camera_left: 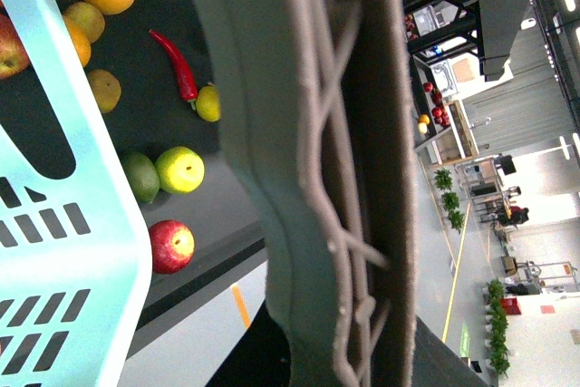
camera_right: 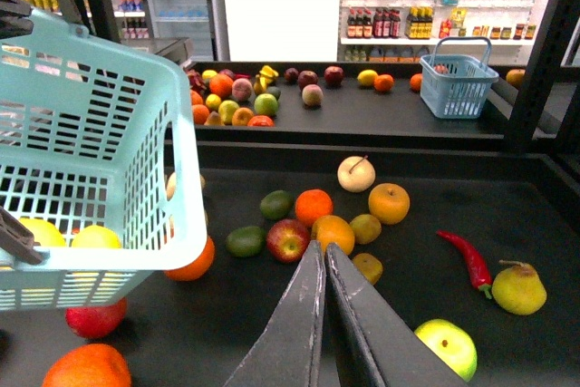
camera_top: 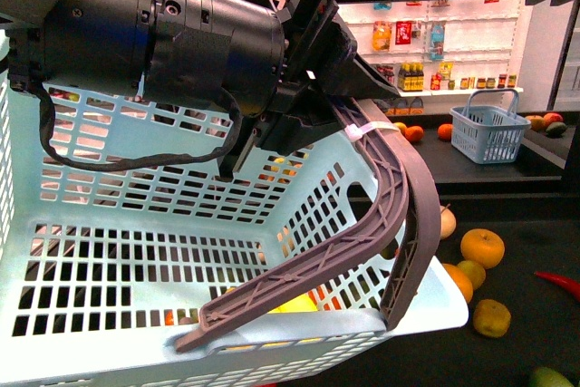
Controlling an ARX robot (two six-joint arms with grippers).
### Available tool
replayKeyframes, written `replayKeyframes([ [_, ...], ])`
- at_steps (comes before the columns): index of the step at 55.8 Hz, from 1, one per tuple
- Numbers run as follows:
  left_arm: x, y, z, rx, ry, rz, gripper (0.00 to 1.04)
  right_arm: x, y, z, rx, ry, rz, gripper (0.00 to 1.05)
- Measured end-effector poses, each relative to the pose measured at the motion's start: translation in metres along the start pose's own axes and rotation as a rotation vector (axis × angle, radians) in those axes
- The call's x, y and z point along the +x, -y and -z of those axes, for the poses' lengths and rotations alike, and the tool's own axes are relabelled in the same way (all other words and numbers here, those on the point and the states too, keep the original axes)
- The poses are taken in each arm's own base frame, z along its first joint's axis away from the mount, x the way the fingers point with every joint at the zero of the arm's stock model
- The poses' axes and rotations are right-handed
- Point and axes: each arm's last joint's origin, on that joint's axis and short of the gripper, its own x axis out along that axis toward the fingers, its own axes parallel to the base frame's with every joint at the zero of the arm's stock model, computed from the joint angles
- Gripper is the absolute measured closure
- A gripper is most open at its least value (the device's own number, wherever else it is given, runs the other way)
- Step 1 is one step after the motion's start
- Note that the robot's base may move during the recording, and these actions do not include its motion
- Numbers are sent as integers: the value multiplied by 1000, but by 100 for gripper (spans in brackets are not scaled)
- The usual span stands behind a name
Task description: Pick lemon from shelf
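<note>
My left gripper [camera_top: 349,101] is shut on the grey handle [camera_top: 399,197] of a pale blue basket [camera_top: 136,251], held up over the shelf; the same handle [camera_left: 308,178] fills the left wrist view. Yellow fruit [camera_right: 95,237] shows through the basket's slats. On the shelf's dark deck [camera_right: 435,188] lie two small dull-yellow lemons [camera_right: 365,228] [camera_right: 367,266] among other fruit; one lemon [camera_top: 491,318] also shows at the lower right of the front view. My right gripper [camera_right: 324,256] is shut and empty, its tips still well short of the nearer lemon.
Around the lemons lie oranges [camera_right: 335,233], a red apple [camera_right: 288,240], a red chili [camera_right: 467,260], a yellow pear [camera_right: 518,287] and a green-yellow apple [camera_right: 447,346]. A small blue basket [camera_right: 458,88] stands on the rear deck. A black upright [camera_right: 544,52] rises at the right.
</note>
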Motion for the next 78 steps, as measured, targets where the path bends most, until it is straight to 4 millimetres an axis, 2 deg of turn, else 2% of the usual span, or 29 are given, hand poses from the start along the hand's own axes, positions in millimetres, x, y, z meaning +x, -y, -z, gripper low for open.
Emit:
replayKeyframes([
  [10,0,0,0,0,2,-2,96,-12,0,3,0,-5,-1,98],
  [32,0,0,0,0,0,0,96,-12,0,3,-1,-4,1,98],
  [55,0,0,0,-1,0,0,96,-12,0,3,0,-4,1,34],
  [64,0,0,0,0,0,0,96,-12,0,3,0,-4,0,4],
  [66,0,-1,-1,-3,35,-12,96,-12,0,3,0,-4,0,1],
  [70,0,-2,-4,-28,210,-48,96,-12,0,3,0,-4,0,2],
  [78,-12,-9,-17,-40,342,-80,96,-12,0,3,0,-4,1,2],
])
